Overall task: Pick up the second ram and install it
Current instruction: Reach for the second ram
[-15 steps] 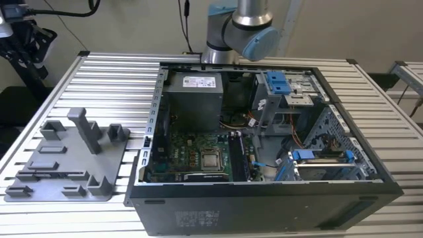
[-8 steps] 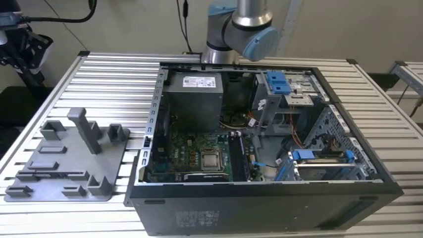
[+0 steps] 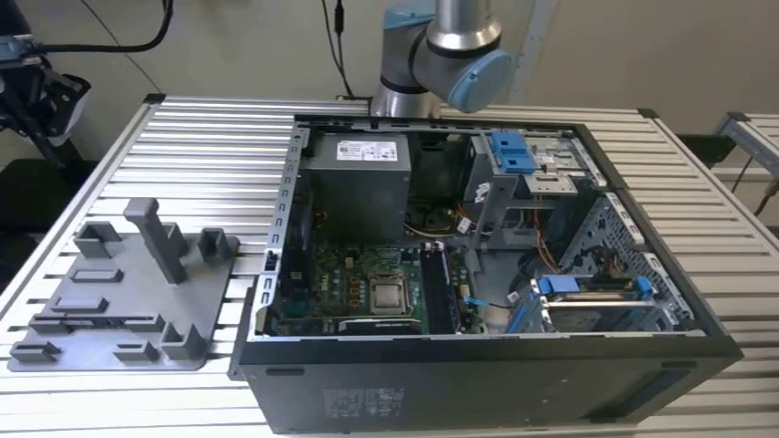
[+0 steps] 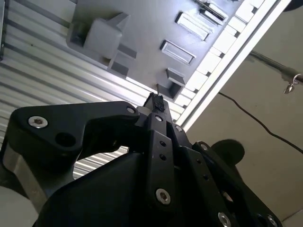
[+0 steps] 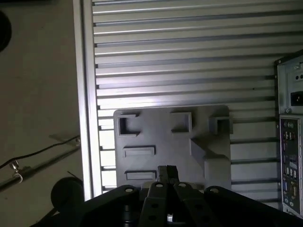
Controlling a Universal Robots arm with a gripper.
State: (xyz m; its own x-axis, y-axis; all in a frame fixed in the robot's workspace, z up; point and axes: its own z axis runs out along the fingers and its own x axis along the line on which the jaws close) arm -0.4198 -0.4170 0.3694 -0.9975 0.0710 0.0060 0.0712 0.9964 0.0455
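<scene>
In both wrist views my gripper (image 5: 167, 172) (image 4: 154, 100) hangs well above the grey plastic tray (image 5: 161, 135) (image 4: 142, 33), its two thin black fingertips pressed together with nothing between them. The tray (image 3: 122, 306) lies on the slatted table at the exterior view's left, with upright blocks and bare slots. The second ram lies in holders on the tray. Right of the tray the open computer case (image 3: 633, 365) shows the green motherboard (image 3: 347, 278). The arm's base joints (image 3: 439, 55) stand behind the case.
The slatted aluminium table (image 3: 207, 155) carries the tray and the case. Inside the case are a grey power supply (image 3: 353, 182) and blue-tabbed drive brackets (image 3: 512, 151). In the first wrist view the case's rear panel (image 5: 289, 156) is beside the tray, and the table edge (image 5: 85, 94) borders the floor.
</scene>
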